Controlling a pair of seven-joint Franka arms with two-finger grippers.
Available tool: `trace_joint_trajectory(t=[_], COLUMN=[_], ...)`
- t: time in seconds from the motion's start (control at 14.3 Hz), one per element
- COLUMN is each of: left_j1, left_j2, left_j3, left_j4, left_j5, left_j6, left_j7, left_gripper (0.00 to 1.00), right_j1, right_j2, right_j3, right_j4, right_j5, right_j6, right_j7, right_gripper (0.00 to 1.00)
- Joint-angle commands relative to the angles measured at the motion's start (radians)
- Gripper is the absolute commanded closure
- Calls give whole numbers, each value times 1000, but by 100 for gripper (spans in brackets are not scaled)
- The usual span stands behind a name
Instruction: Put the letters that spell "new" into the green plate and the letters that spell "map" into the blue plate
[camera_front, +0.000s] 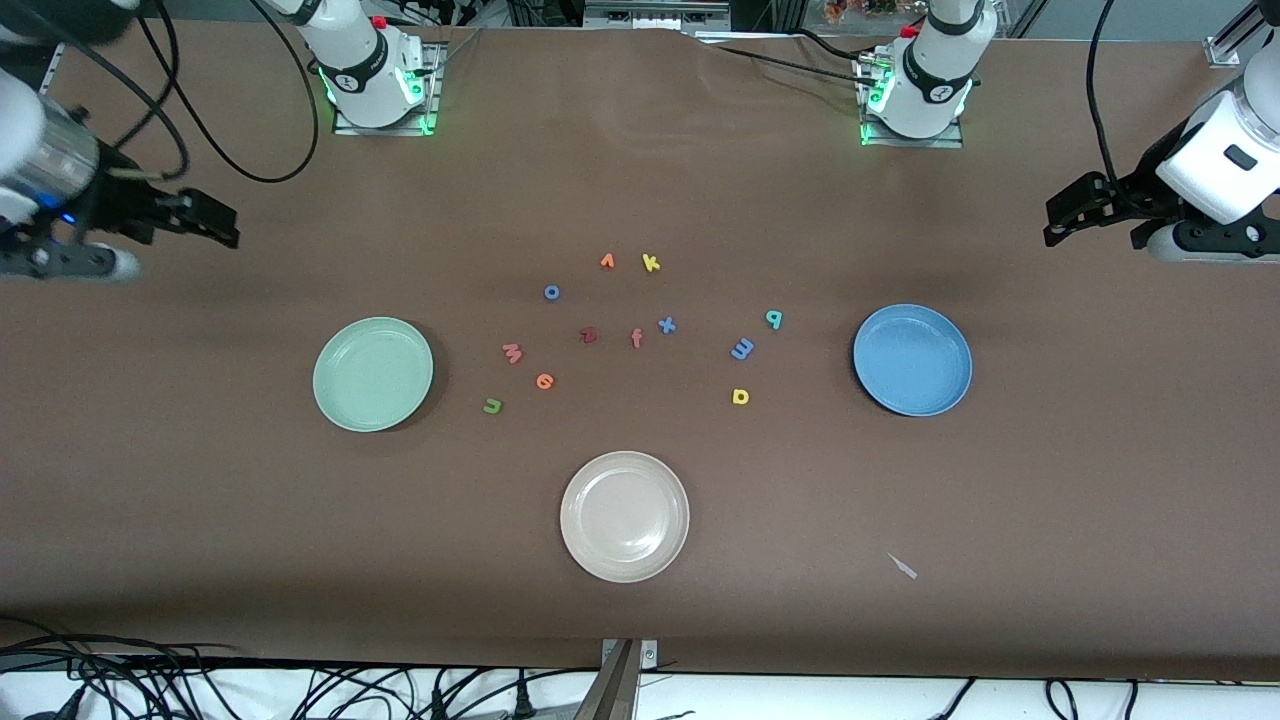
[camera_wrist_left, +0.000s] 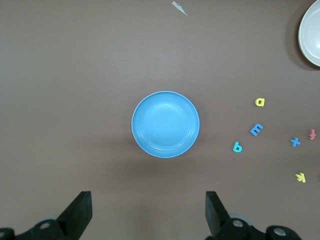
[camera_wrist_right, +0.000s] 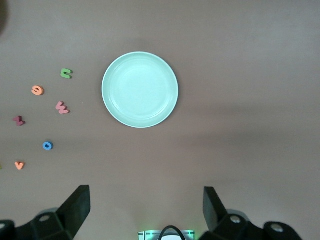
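The pale green plate (camera_front: 373, 373) lies toward the right arm's end, the blue plate (camera_front: 912, 359) toward the left arm's end. Beside the green plate lie the olive n (camera_front: 492, 405), orange e (camera_front: 544, 381) and salmon w (camera_front: 512, 352). Beside the blue plate lie the blue m (camera_front: 742, 348), teal p (camera_front: 773, 318) and yellow a (camera_front: 740, 397). My right gripper (camera_front: 225, 225) hangs open and empty over bare table at its own end. My left gripper (camera_front: 1060, 225) does the same at its end. The wrist views look down on the green plate (camera_wrist_right: 140, 90) and blue plate (camera_wrist_left: 165, 124).
A cream-white plate (camera_front: 624, 515) sits nearer the front camera, mid-table. Other letters lie between the plates: yellow k (camera_front: 651, 262), orange wedge (camera_front: 607, 261), blue o (camera_front: 551, 292), dark red letter (camera_front: 588, 335), salmon f (camera_front: 636, 338), blue x (camera_front: 666, 325). A small pale scrap (camera_front: 903, 566) lies nearer the front camera than the blue plate.
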Motion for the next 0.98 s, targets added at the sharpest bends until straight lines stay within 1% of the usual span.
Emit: trace_joint_trajectory(t=[0.0, 0.14, 0.28, 0.35, 0.42, 0.56, 0.63, 0.77, 0.91], left_j1=[-1, -29, -46, -55, -58, -70, -75, -104, -174], left_j2=[4, 56, 108, 140, 197, 299, 348, 415, 468], left_j3=[-8, -28, -53, -64, -73, -114, -136, -154, -154], left_j4=[-7, -1, 5, 5, 11, 62, 69, 71, 73], left_j5=[-24, -24, -25, -27, -27, -25, -25, -24, -16], left_j6=[-8, -8, -31, -31, -19, 68, 101, 165, 187], left_j7=[24, 21, 20, 26, 27, 29, 27, 17, 12], left_gripper=[0, 0, 0, 0, 0, 0, 0, 0, 0], right_j1=[23, 33, 42, 45, 60, 77, 88, 109, 145], right_j2=[85, 163, 218, 246, 272, 313, 333, 367, 386], right_j3=[-1, -1, -1, -1, -1, -1, -1, -1, -1], right_j4=[27, 30, 30, 27, 25, 19, 19, 8, -22], right_j5=[-3, 28, 124, 138, 137, 137, 138, 141, 138], right_j6=[21, 24, 57, 91, 128, 202, 229, 295, 378], right_j7=[-10, -8, 1, 5, 5, 8, 9, 63, 129], right_gripper=[0, 0, 0, 0, 0, 0, 0, 0, 0])
